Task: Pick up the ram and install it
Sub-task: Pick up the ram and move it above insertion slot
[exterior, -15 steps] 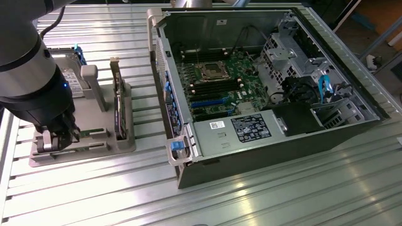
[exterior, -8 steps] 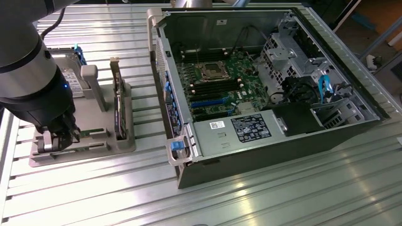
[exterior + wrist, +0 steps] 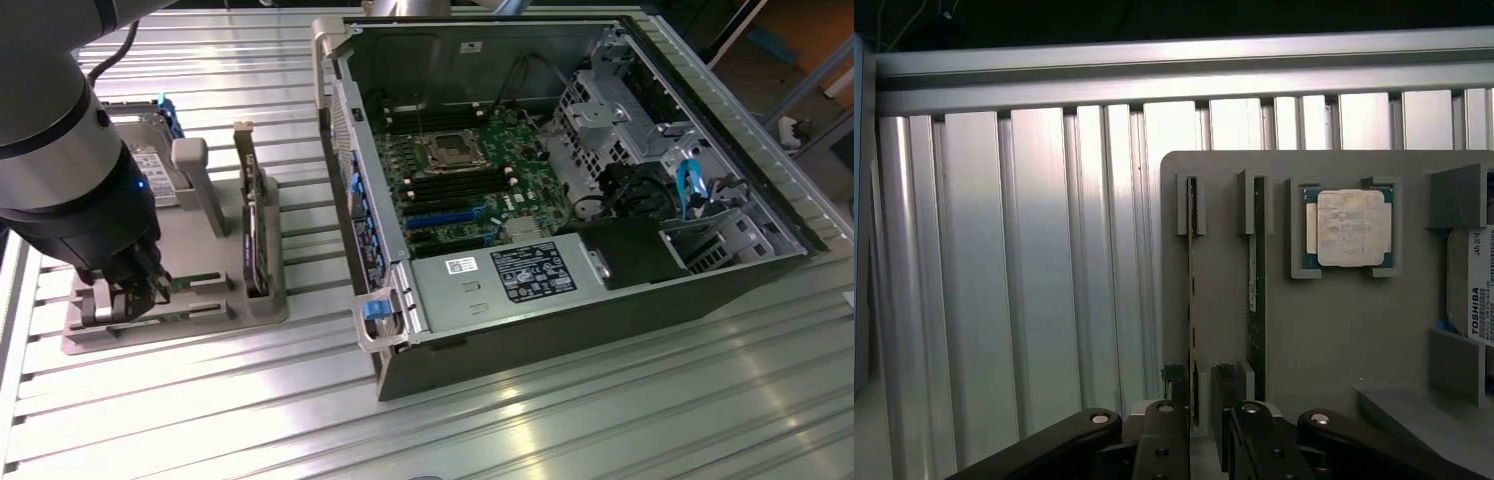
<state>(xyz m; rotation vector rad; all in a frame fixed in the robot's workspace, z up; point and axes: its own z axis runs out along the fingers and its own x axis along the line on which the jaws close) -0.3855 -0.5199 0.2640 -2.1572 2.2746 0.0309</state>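
Ram: green stick, standing on edge in a slot of the grey tray. It sits between the CPU and a thinner strip in the parallel slot nearer the tray's edge. It is seated in its slot, not lifted.

Exterior view: the tray lies at 9 o'clock of the open PC case, with the motherboard exposed inside. The gripper is low over the tray's 7 o'clock corner. The hard drive is at the tray's 11 o'clock, and a card stands upright along its 3 o'clock side.

Gripper: jaws part open, nothing clamped. In the wrist view the gap lines up with the end of the thinner strip. The ram is one slot over, just beside one finger.
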